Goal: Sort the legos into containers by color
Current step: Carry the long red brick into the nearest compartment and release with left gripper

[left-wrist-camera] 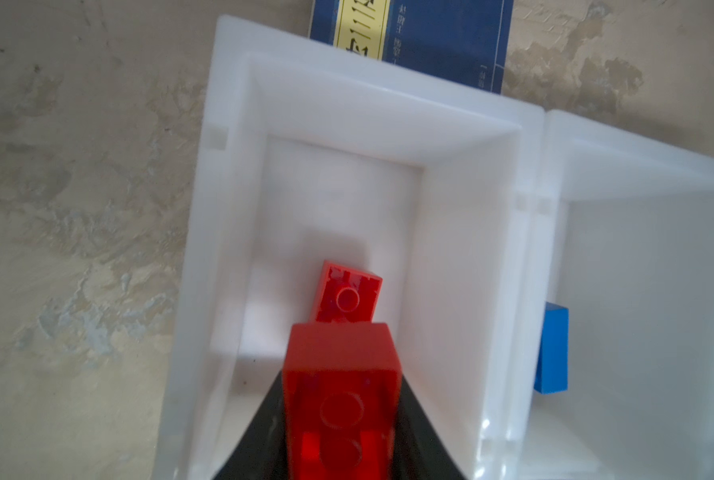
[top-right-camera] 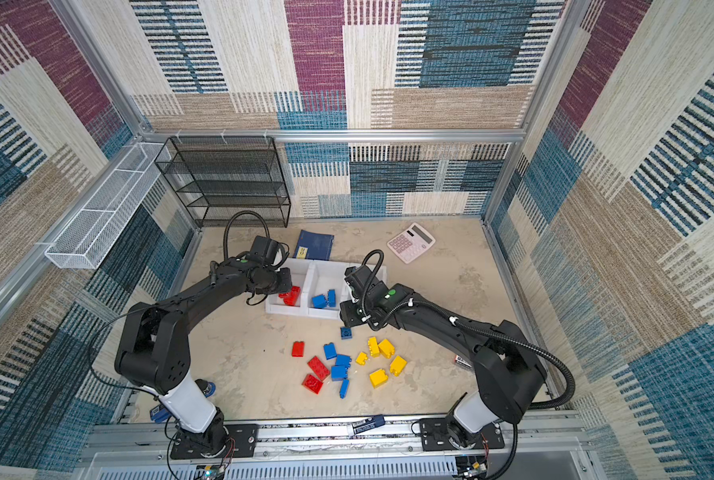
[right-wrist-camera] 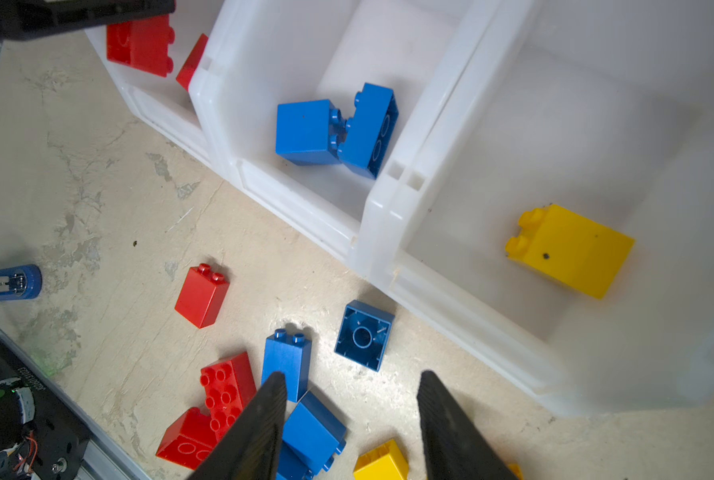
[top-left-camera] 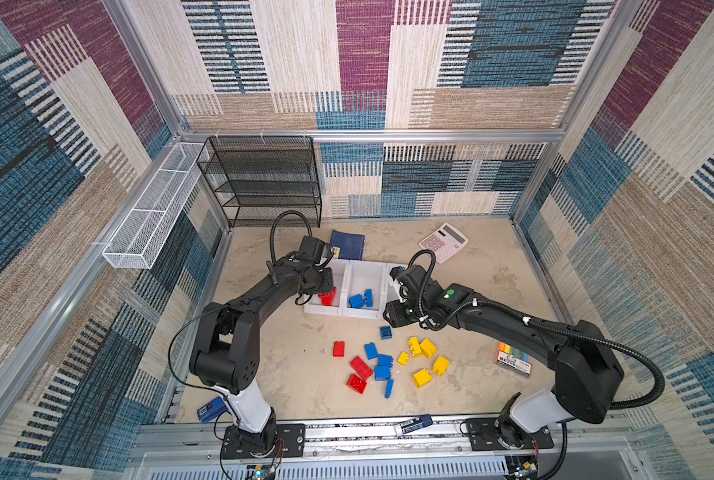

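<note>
Left end effector (top-left-camera: 324,284) grips a red brick (left-wrist-camera: 343,361) over the left container (left-wrist-camera: 347,104), where a second red brick (left-wrist-camera: 349,297) lies, as the right end effector (right-wrist-camera: 351,377) hangs open and empty; two blue bricks (right-wrist-camera: 334,129) and one yellow brick (right-wrist-camera: 571,249) are binned, with a dozen-odd loose legos (top-left-camera: 382,371) left to sort on the table (top-left-camera: 297,374).
</note>
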Available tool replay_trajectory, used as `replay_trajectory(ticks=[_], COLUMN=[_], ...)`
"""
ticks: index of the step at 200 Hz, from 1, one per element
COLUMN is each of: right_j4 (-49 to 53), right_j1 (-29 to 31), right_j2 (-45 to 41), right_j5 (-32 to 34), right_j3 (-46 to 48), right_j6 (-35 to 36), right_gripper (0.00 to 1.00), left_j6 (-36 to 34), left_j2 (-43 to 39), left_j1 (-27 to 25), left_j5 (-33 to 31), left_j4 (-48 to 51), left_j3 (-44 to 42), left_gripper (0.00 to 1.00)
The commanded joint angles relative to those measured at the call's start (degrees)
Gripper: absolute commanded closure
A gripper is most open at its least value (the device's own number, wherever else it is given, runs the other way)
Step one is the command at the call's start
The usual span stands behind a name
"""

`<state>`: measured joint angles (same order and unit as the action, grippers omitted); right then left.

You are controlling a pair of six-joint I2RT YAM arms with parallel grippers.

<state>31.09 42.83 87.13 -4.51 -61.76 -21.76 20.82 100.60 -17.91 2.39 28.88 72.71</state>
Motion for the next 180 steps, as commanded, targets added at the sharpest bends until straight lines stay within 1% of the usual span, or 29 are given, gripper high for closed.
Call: replay_trajectory(ticks=[1,36,50,78,95,143,180], right_j4=[-0.2,0.1,0.2,0.5,0.5,1.1,1.0], right_j1=[0.1,0.1,0.1,0.1,0.1,0.0,0.1], right_j2=[0.3,2.2,2.8,2.8,2.2,0.9,-1.6], right_j5=[0.4,-0.6,-0.7,-0.4,-0.3,1.7,2.9], right_j3=[0.3,-0.6,-1.0,-1.3,-0.9,0.1,2.5], right_j6=[0.6,1.7,1.9,1.9,1.8,1.6,-0.3], right_gripper=[0.46,0.45,0.44,0.43,0.43,0.42,0.42], left_j6=[-3.2,-2.7,-2.7,-2.8,-2.5,0.3,3.5], left_j2=[1.9,3.4,3.5,2.0,0.0,-6.4,-15.8], left_j1=[0.8,1.2,1.2,1.2,1.2,1.3,1.3], left_j5=[4.1,7.6,7.8,8.1,8.1,8.4,7.1], left_j4=[-0.4,-2.3,-2.3,-1.8,-1.6,-3.5,-4.2], left_j3=[1.5,1.7,1.8,1.3,0.9,-5.8,-14.4], left_gripper=[0.67,0.66,0.61,0.46,0.41,0.40,0.40])
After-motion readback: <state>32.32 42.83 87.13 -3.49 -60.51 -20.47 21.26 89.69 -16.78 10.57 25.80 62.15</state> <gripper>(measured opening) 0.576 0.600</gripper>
